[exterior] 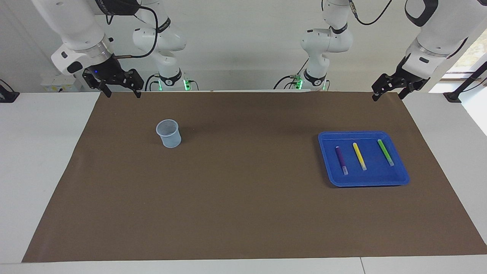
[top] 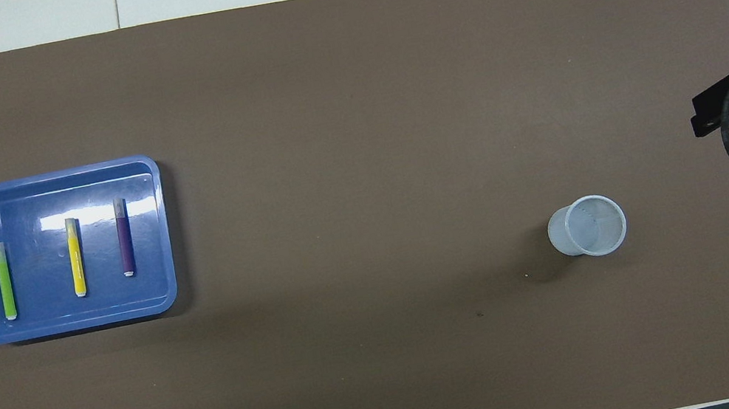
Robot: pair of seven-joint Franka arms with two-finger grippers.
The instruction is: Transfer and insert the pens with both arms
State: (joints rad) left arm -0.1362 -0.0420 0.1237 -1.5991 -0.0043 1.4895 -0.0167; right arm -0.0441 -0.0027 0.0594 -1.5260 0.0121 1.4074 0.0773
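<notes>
Pens first: you've got all three lying flat in the blue tray (exterior: 363,180), side by side and not touching each other, whitish cap ends pointing away from the robots. Green pen (exterior: 385,152) sits closest to the tray edge at the left arm's end of the desk, yellow pen (exterior: 359,156) is in the middle, and purple pen (exterior: 341,160) is on the side facing the centre of the desk. In the overhead view it's the same lineup: green pen (top: 5,281), yellow pen (top: 75,257), purple pen (top: 123,236), all inside the blue tray (top: 81,320). The tray rests on the brown mat (exterior: 243,198) toward the left arm's end. Your pale mesh cup (exterior: 168,133) stands upright on the mat toward the right arm's end, well apart from the tray, and a bit nearer to the robots than the tray is; from above the mesh cup (top: 587,226) looks like it has nothing in it. Left pincer (exterior: 389,91) hangs in the air over the mat's edge at its own end, fingers spread and holding nothing. Right pincer (exterior: 120,88) hangs over the mat's edge at its end, fingers also apart, nothing in them. Both arms are just waiting, well away from the pens.
</notes>
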